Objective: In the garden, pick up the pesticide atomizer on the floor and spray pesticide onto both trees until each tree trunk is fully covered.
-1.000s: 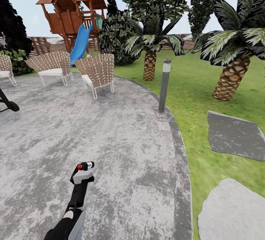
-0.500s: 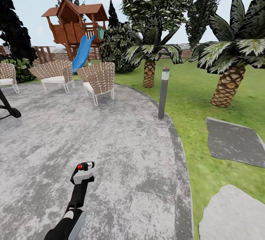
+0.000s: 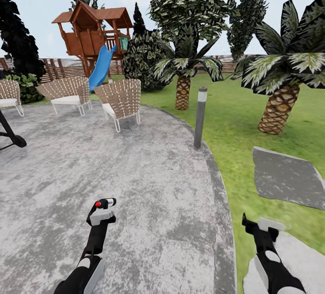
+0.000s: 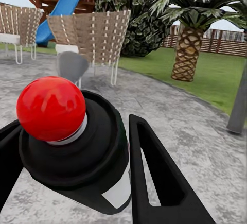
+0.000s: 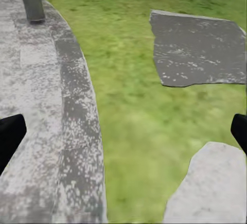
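Atomizer carried over the paved patio.

Left tool (image 4: 77, 147) clenched on the pesticide atomizer (image 4: 72, 141), red cap toward the left, wicker chairs (image 3: 119, 98) ahead. Right tool (image 5: 123, 131) released, fingers wide apart above grass (image 5: 139, 110) and stone slabs (image 5: 198, 49). Bollard lamp (image 3: 200, 116) ahead between both tools; palms (image 3: 277, 104) beyond on the right.

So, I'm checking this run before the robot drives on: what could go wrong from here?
1. The bollard lamp stands at the paving's edge ahead; heading for the lawn, the base or an arm might clip it.
2. The nearest trunk belongs to a scaly palm, so spray could be wasted on the wrong tree.
3. The pesticide atomizer sits in the left end effector, but which way its nozzle faces is hard to tell.
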You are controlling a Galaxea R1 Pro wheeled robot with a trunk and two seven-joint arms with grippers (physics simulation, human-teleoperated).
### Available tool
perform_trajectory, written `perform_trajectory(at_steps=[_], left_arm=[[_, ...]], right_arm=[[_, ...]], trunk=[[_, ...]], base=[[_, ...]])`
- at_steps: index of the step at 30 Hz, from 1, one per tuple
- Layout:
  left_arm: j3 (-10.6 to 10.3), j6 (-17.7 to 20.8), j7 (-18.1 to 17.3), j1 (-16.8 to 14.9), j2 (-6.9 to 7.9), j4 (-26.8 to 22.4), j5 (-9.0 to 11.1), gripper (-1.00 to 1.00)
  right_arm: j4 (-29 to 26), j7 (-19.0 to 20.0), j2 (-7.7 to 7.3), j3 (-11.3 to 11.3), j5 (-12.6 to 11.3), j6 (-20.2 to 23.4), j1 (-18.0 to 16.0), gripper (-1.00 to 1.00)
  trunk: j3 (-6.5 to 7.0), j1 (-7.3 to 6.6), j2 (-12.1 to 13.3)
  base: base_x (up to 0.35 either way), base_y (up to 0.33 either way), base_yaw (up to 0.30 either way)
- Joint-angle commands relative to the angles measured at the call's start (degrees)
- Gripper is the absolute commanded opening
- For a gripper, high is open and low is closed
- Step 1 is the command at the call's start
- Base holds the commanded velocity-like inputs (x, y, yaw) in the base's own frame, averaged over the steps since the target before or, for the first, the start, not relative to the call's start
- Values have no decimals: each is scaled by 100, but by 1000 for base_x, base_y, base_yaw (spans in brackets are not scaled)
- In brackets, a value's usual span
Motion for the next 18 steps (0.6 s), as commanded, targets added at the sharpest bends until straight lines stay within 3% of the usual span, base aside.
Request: perform_trajectory(at_steps=[1,3,9,13,18], left_arm=[[3,-14,-8,-2,-1,2,14,-100],[3,-13,-64,-3,-1,5,13,-100],[-4,-12,-130,0,-1,18,7,-100],[-9,6,-142,-4,-4,89,3,-100],[-14,171,-141,-4,-11,132,3,-100]], right_arm=[[115,24,53,-20,58,-18,-9,100],[387,316,140,43,69,-58,-15,100],[620,1088,217,174,70,-196,-20,100],[676,1324,236,209,70,-203,-21,100],[683,1348,249,214,70,-206,-21,100]], trunk=[[14,-24,39],[50,-68,120],[157,-200,360],[229,-288,521],[319,-397,721]], base=[[0,0,0],[0,0,0],[0,0,0],[0,0,0],[0,0,0]])
